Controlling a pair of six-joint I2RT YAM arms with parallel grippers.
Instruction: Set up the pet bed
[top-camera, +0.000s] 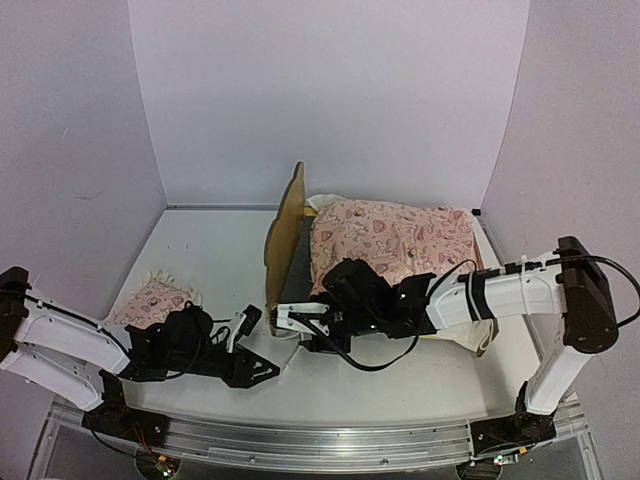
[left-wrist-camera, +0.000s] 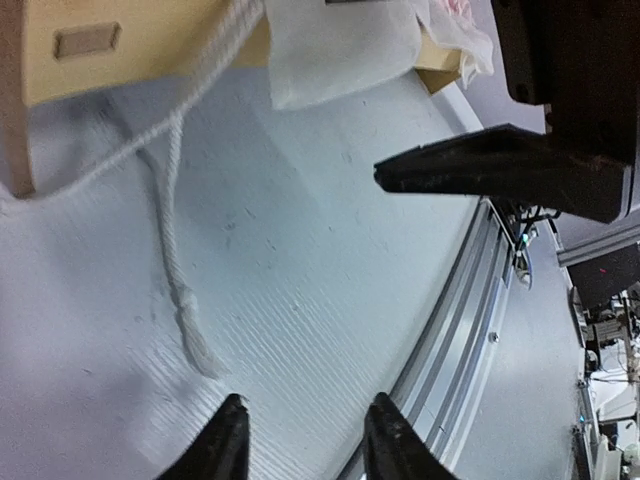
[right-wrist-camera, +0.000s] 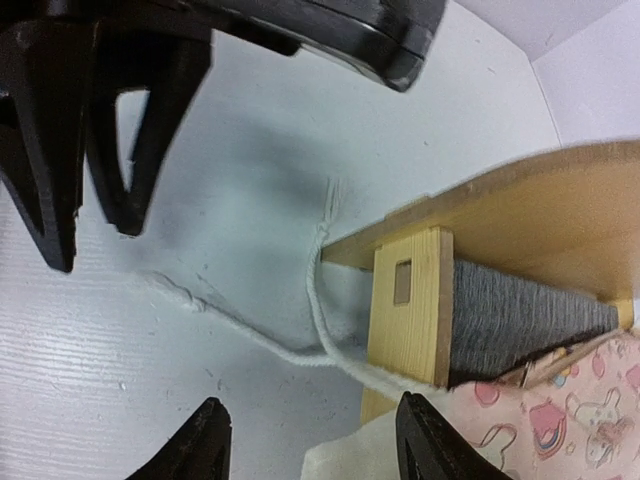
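Note:
The pet bed (top-camera: 285, 225) stands mid-table: a plywood frame with a wavy headboard on its left and a dark grey mattress pad (top-camera: 297, 272). A pink patterned blanket (top-camera: 392, 240) covers most of the pad. My right gripper (top-camera: 287, 325) hovers open at the bed's near left corner. In its wrist view the jaws (right-wrist-camera: 315, 415) face the corner post (right-wrist-camera: 405, 300), the grey pad (right-wrist-camera: 520, 315) and a loose white cord (right-wrist-camera: 318, 285). My left gripper (top-camera: 256, 345) is open just left of it, and its jaws (left-wrist-camera: 308, 415) hold nothing over bare table beside the cord's end (left-wrist-camera: 182, 300).
A small pink ruffled pillow (top-camera: 152, 300) lies at the left, behind my left arm. The blanket's white ruffle (left-wrist-camera: 340, 50) hangs over the bed's near rail. The table's metal front rail (left-wrist-camera: 470, 330) runs close beside my left gripper. White walls enclose the table.

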